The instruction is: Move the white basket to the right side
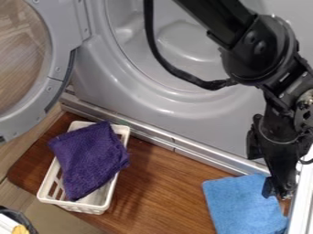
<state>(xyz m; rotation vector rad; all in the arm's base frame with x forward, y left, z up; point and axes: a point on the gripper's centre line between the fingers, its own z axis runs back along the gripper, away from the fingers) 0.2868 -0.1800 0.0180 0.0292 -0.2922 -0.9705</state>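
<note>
A grey front-loading machine (165,98) fills the back, its round opening facing the worktop. Its door (55,59) stands swung open at the upper left, with a round window in a grey frame. Below lies the worktop (156,180), a brown wooden board with visible grain. The black robot arm (260,48) comes in from the top and bends down along the right side, in front of the machine, with a black cable looping off it. A silvery metal rail (159,137) runs aslant between the machine and the worktop.

The white basket (101,208) sits on the left part of the worktop, its sides slotted, its length running aslant towards the rail. A blue cloth (241,205) lies spread over much of the worktop's right side. In the basket is a folded purple cloth (89,157), heaped up, its corners lapping over both long rims; some of the basket's inside shows beside it. The gripper (278,189) hangs low at the right, at the blue cloth's upper right corner; how far open it is, and whether it has hold of anything, cannot be told. A dark-rimmed object (18,217) with white and yellow inside juts in at the lower left corner.
</note>
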